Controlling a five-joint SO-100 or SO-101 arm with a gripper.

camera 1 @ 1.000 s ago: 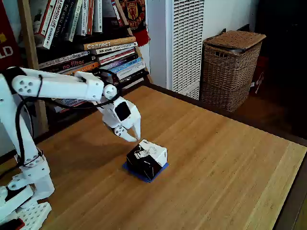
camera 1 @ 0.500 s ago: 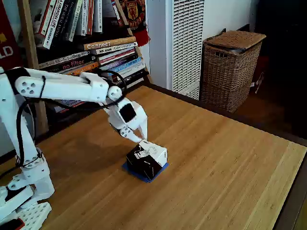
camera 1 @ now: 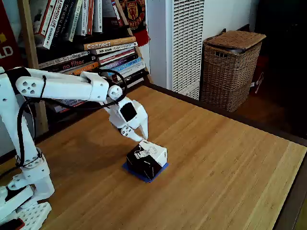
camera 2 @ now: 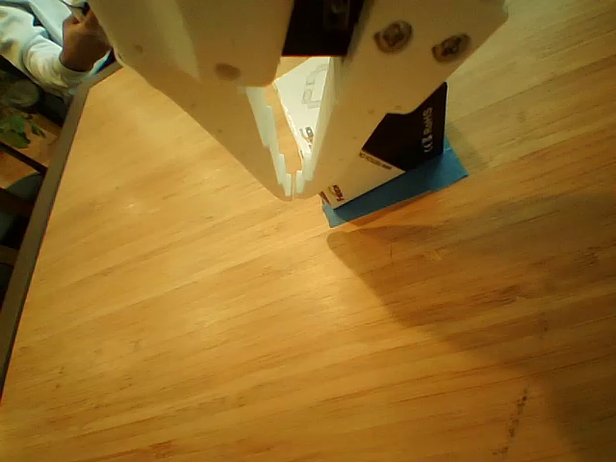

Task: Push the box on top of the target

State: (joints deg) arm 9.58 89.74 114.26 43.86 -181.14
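Box: I see the box (camera 1: 147,160) sitting on the blue tape square (camera 1: 144,173), whose edges peek out along its near sides in the fixed view; in the other view the tape (camera 2: 399,188) shows under the box (camera 2: 404,135) at its lower edge.
Box versus gripper: my gripper (camera 1: 139,140) is at the box's upper-left corner in the fixed view, fingertips down by its top edge; I cannot tell if they touch it.
Surroundings: the wooden table (camera 1: 216,167) is bare around the box; a wicker basket (camera 1: 230,67) stands off the table's far side, a bookshelf (camera 1: 86,43) behind my arm, a white radiator-like unit (camera 1: 184,43) between them. Nothing lies against the box.
Gripper: in the other view the two fingers (camera 2: 260,135) meet at their tips (camera 2: 294,188), jaws closed, holding nothing.
Edge detail: a person's hand (camera 2: 82,38) shows at the top-left corner of the other view.
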